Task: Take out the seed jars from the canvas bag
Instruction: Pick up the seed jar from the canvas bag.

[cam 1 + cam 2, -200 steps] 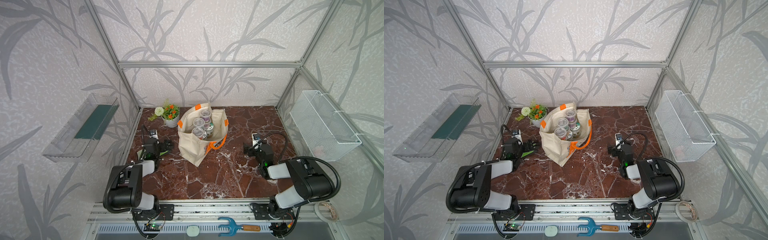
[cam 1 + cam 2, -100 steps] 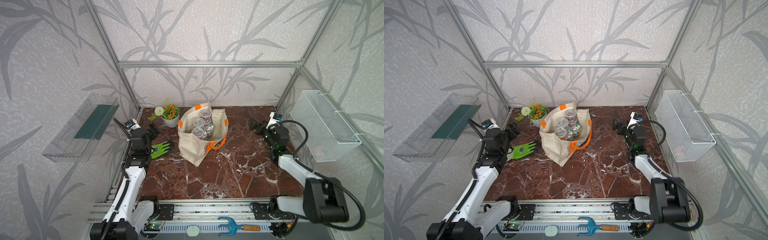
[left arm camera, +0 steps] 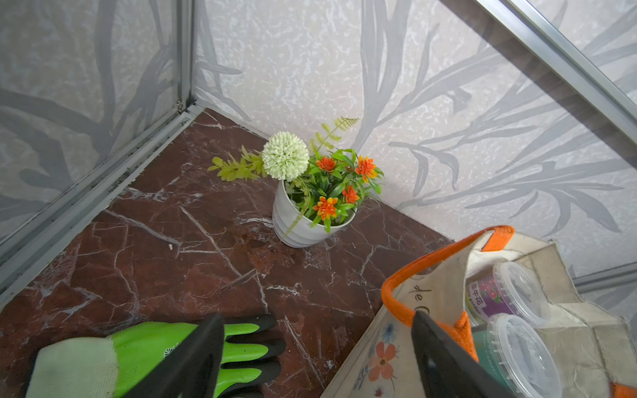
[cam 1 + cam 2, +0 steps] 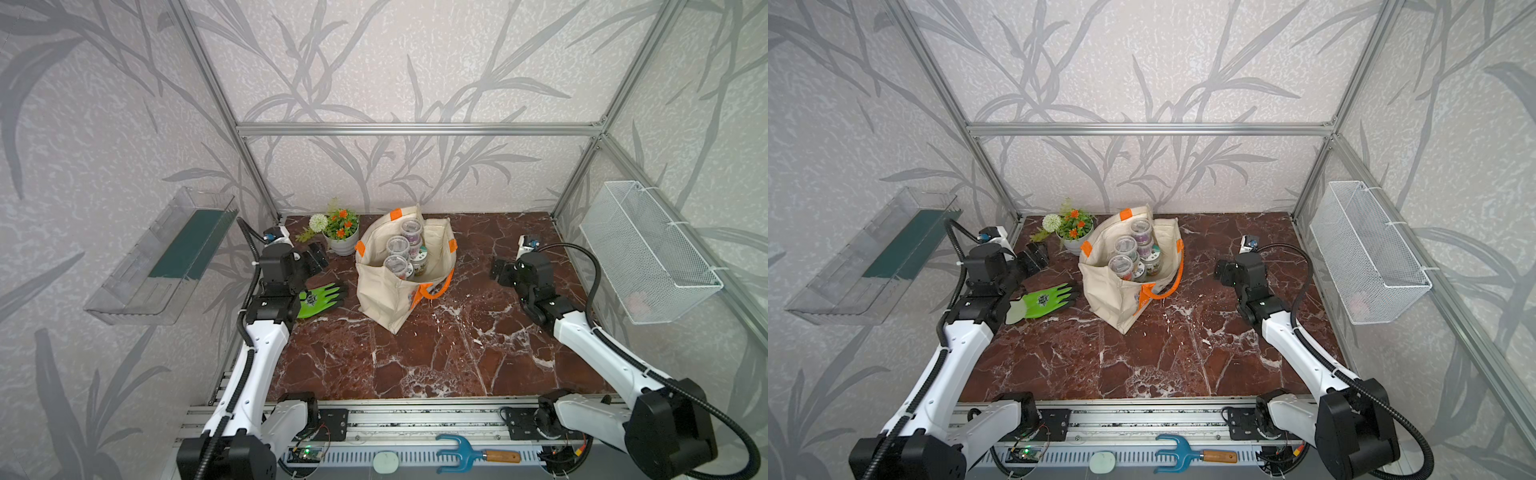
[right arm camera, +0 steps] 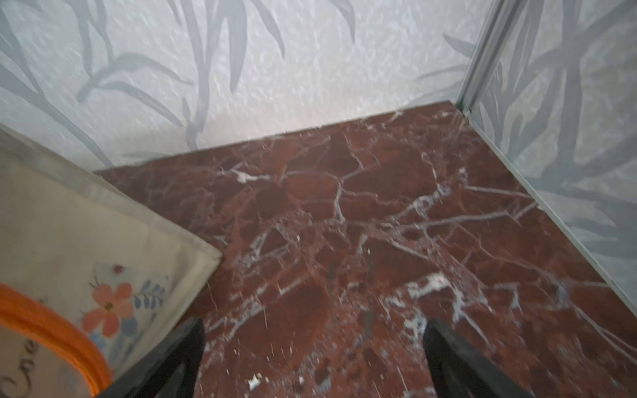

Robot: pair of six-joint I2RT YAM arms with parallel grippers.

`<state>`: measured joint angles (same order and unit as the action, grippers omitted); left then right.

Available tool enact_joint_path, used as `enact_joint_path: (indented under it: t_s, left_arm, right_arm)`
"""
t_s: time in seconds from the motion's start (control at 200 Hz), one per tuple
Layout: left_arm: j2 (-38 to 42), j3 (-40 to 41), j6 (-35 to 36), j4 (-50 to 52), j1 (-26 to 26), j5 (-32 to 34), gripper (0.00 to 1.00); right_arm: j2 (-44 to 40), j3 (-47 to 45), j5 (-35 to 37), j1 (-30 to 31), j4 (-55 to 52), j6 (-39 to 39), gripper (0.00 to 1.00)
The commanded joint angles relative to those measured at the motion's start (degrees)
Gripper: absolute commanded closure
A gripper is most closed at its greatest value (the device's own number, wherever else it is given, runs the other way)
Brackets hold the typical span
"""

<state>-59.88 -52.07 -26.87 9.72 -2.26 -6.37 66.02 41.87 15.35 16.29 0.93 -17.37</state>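
Red-brown marble tabletop (image 4: pixel 457 357) carries the beige canvas bag (image 4: pixel 384 297) with orange handles, clear-lidded round seed jars (image 4: pixel 397 246) inside. Left gripper (image 3: pixel 317 317) and right gripper (image 5: pixel 315 324) hover either side, fingers wide, empty

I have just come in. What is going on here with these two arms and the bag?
Two robot arms flank the canvas bag, which stands open on the table with the jars inside it. The left end effector is open, near the green glove and the flower pot. The right end effector is open on the bag's other side. Neither holds anything.
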Motion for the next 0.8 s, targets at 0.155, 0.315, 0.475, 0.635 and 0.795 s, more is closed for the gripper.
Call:
enact_joint_path:
  t_s: [0.155,0.315,0.475,0.635,0.795]
  left_arm:
    - [-13.5,-14.9,11.7,9.7,10.3,3.6,0.23]
    - [-21.1,-21.2,11.1,10.5,11.2,-0.3,0.29]
    - [-27.1,-26.8,12.1,13.3,11.8,-2.4,0.30]
    - [-30.5,-29.4,12.4,15.1,12.2,-5.9,0.30]
    - [-31.7,-30.0,12.8,16.7,12.7,-7.4,0.30]
  right_arm:
    - [-1.6,6.5,-6.0,0.8,-10.9,-2.9,0.01]
    - [-0.9,8.5,-8.1,0.8,-14.3,-3.9,0.01]
    - [-1.2,10.0,-9.4,0.8,-16.5,-3.8,0.01]
    - [-0.9,11.5,-10.0,0.8,-18.8,-4.0,0.01]
    - [-1.2,12.1,-10.3,0.8,-19.8,-4.3,0.01]
